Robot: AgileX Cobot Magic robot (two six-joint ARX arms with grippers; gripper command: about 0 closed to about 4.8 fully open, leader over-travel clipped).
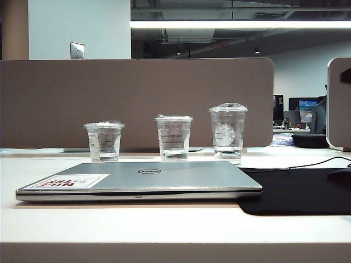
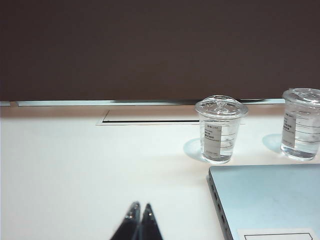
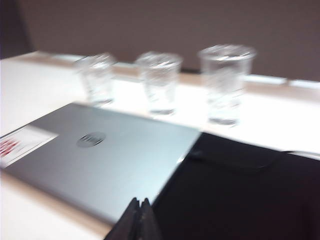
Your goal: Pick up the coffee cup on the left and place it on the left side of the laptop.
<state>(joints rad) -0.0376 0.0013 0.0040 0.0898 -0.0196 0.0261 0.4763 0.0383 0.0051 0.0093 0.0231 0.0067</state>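
Standing upright behind the laptop (image 2: 272, 200), the coffee cup (image 2: 220, 129) is seen ahead of the left gripper (image 2: 140, 209), the nearer one. Both jaws are pressed together, empty; the right gripper (image 3: 139, 205) is likewise closed in the air short of the laptop.

The closed silver laptop (image 1: 164, 178) carried a round Dell logo (image 1: 148, 171) at the middle of its lid, and a white sticker (image 1: 70, 181) at the lid's lower left read "NICE TRY" in red, upside down in the exterior view. The coffee cup (image 1: 104, 141) bore a white label (image 2: 213, 139) whose print was too small to read. The tallest cup (image 1: 227, 131) showed a round logo, illegible.
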